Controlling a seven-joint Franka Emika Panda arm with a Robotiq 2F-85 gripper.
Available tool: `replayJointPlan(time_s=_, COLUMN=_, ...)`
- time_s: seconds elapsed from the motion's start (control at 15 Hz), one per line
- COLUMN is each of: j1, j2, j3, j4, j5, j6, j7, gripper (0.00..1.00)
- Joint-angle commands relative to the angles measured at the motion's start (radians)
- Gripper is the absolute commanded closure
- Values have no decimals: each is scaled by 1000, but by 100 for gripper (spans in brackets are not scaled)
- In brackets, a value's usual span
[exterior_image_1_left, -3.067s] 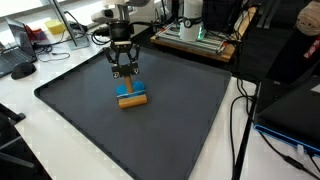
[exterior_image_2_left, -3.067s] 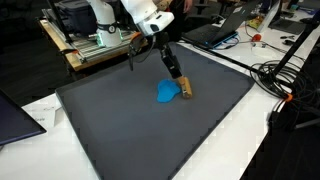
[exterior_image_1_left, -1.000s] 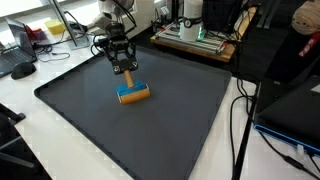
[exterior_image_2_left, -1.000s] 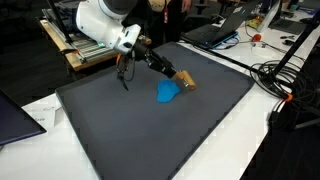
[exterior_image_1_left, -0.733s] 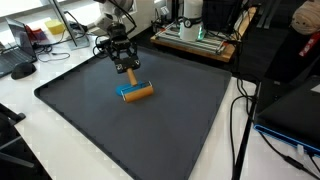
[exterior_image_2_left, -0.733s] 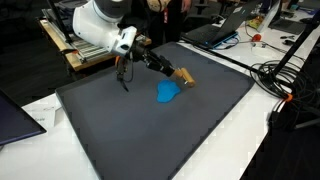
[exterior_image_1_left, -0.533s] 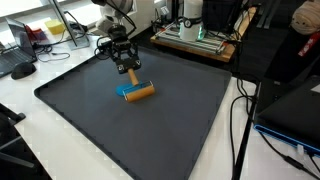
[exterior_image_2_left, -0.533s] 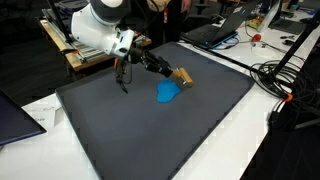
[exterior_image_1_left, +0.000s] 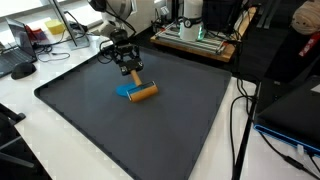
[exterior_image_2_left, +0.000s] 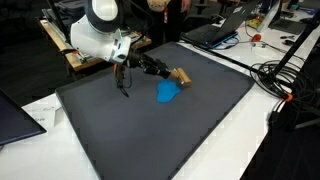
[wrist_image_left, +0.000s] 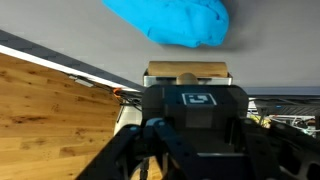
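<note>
My gripper (exterior_image_1_left: 136, 80) is shut on a small wooden roller (exterior_image_1_left: 146, 92), with the arm leaning far over above a dark mat (exterior_image_1_left: 170, 120). The roller is held in the air above the mat, clear of a flat blue cloth-like lump (exterior_image_1_left: 123, 91). In the exterior view from the opposite side, the gripper (exterior_image_2_left: 171, 73) holds the roller (exterior_image_2_left: 182, 76) just behind the blue lump (exterior_image_2_left: 168, 92). In the wrist view the roller (wrist_image_left: 187, 71) sits at my fingertips (wrist_image_left: 187, 82), with the blue lump (wrist_image_left: 170, 20) beyond it.
The mat (exterior_image_2_left: 140, 130) lies on a white table (exterior_image_1_left: 60, 140). Equipment racks (exterior_image_1_left: 195, 35) and a keyboard (exterior_image_1_left: 20, 68) stand behind it. Cables (exterior_image_2_left: 285, 85) trail at one side, and a laptop (exterior_image_2_left: 15, 115) sits by the mat's corner.
The arm has tilted further over, and the gripper has swung the wooden roller sideways off the blue lump. The blue lump stays in place.
</note>
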Motion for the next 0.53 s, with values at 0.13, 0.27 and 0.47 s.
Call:
replayJointPlan(time_s=0.13, j1=17, j2=-16, j3=-25, j4=1, j5=8, j6=-53, j7=-35, gripper=77)
replayJointPlan(time_s=0.27, j1=44, j2=-58, j3=-32, j4=-23, j5=-34, j6=-15, j7=22, gripper=77)
replayJointPlan(time_s=0.47, j1=101, j2=-129, j3=-36, j4=-52, j5=-108, j6=77, j7=127, gripper=77)
